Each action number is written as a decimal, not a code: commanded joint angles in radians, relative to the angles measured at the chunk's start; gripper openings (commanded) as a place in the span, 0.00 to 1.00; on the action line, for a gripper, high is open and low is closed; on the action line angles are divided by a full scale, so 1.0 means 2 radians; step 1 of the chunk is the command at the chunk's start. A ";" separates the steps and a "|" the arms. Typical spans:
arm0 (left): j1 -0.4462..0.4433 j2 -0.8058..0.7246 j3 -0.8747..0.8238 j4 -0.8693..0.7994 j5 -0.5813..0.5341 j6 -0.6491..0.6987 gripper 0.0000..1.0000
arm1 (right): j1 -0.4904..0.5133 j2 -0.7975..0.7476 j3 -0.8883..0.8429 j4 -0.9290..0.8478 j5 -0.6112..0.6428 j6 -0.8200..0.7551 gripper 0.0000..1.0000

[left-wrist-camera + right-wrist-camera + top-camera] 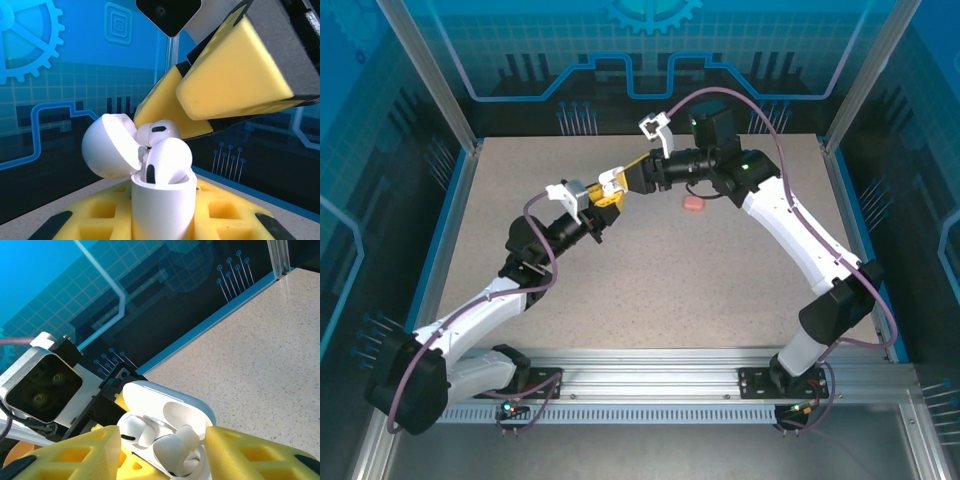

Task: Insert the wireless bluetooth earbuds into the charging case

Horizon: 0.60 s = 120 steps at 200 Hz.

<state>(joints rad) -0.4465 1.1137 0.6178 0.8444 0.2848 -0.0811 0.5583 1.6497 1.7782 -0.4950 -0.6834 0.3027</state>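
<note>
Two white earbuds sit at the mouth of the white charging case (162,205): one (167,160) stands in its well and the other (159,132) lies tilted just behind it, against the open lid (107,147).

The left end effector (162,214) is clamped on the case body and holds it upright above the table (660,290). The right end effector (161,446) has its yellow pads parted either side of the case and grips nothing.

The table is speckled beige with a blue border. An aluminium rail (670,365) runs along its near edge. The blue enclosure panels (650,40) carry printed gear and circuit motifs.

The case base is hidden between the pads, so how deep each earbud sits cannot be confirmed. A small salmon-pink item (693,203) lies on the table near the right arm, too small to identify.
</note>
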 commanded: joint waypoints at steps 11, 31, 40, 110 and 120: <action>-0.005 -0.007 -0.006 0.038 0.026 -0.010 0.00 | 0.006 0.010 0.019 0.000 0.027 0.003 0.66; -0.006 -0.005 -0.008 0.038 0.021 -0.010 0.00 | 0.005 0.001 0.021 -0.001 0.037 0.006 0.75; -0.006 -0.006 -0.010 0.039 0.020 -0.010 0.00 | 0.003 -0.004 0.022 0.000 0.040 0.009 0.78; -0.007 -0.004 -0.018 0.039 0.016 -0.012 0.00 | -0.023 -0.052 0.008 0.005 0.074 0.050 0.84; -0.007 -0.004 -0.021 0.042 0.016 -0.010 0.00 | -0.029 -0.059 0.010 -0.004 0.073 0.057 0.80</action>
<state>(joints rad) -0.4557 1.1137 0.5968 0.8734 0.3046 -0.0814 0.5308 1.6100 1.7897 -0.4946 -0.5606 0.3634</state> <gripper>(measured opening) 0.224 0.838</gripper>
